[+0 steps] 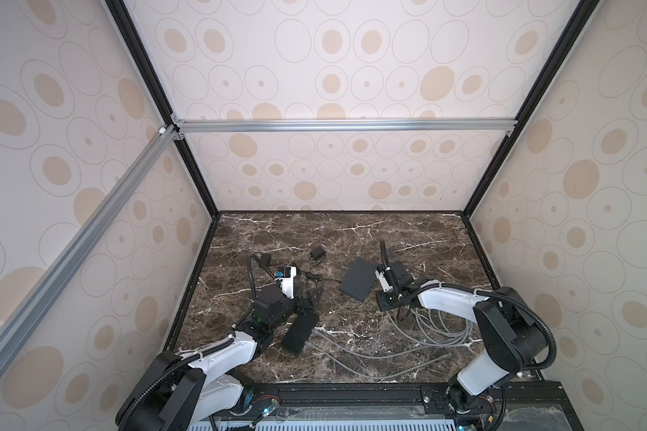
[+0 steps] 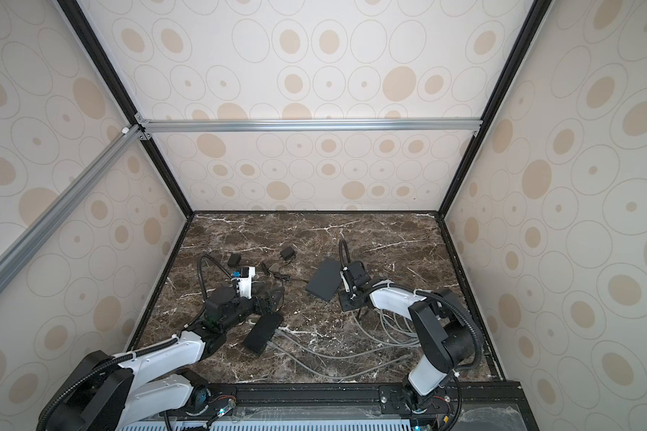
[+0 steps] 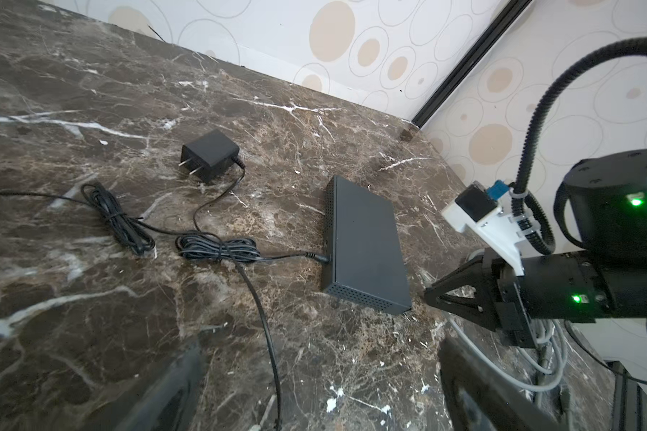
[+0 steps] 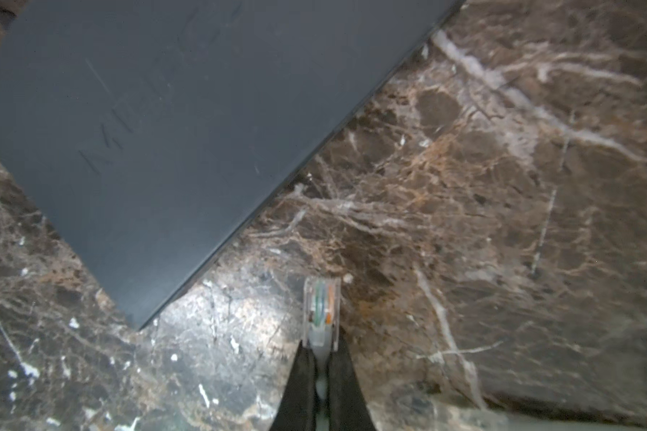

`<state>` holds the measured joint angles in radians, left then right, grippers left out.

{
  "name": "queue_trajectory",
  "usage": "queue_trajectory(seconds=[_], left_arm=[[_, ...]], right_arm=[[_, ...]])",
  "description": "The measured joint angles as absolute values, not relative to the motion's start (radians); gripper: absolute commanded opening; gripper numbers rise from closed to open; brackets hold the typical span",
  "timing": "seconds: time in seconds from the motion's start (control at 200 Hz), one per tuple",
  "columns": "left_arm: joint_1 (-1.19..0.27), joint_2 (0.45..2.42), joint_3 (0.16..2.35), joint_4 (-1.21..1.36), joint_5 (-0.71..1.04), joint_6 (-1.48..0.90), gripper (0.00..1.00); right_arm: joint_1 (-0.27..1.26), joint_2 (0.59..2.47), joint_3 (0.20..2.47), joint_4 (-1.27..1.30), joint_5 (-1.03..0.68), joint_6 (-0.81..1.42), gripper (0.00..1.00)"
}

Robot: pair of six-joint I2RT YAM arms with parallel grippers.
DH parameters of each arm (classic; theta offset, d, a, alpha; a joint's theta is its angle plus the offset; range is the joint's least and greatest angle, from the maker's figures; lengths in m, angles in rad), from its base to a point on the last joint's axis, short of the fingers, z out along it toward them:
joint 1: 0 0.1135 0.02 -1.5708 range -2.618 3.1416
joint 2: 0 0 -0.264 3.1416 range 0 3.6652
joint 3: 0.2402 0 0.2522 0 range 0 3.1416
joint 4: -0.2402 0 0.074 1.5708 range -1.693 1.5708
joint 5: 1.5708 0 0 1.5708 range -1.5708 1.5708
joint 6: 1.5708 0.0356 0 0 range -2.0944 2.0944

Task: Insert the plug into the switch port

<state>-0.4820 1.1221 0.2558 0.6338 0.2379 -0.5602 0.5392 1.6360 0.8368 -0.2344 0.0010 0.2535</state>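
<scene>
**Right end effector [image 4: 320, 349] pinching the plug [image 4: 321, 309]**

In both top views it hovers just beside the switch [image 1: 358, 279]. From the left wrist, the left end effector [image 3: 322, 365] stands spread and empty. From the right wrist, the clear plug shows against bare counter [image 4: 482, 224], not yet at a port. It looks light and rigid, with a fragile clip, so gripping its rear seems best

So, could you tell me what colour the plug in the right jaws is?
Clear plastic plug, green and orange wires visible inside; best in the right wrist view.
</scene>
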Motion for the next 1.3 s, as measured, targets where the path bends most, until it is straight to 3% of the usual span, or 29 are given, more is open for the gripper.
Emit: queue_trajectory(seconds=[0.41,0.85,1.115,1.295], left_arm=[[-0.482,0.930,0.146,0.636,0.193,-0.601,0.98],[-0.482,0.936,0.144,0.635,0.189,-0.611,0.98],[-0.482,1.029,0.162,0.659,0.192,-0.614,0.98],[-0.482,1.125,0.194,0.701,0.210,-0.614,0.98]], right_arm=[[0.572,1.716,0.910,-0.186,0.029,0.266,0.00],[0.601,1.729,0.919,-0.150,-0.023,0.230,0.00],[0.588,1.563,0.914,-0.211,0.077,0.131,0.00],[0.535,1.461,0.921,-0.223,0.097,-0.059,0.00]])
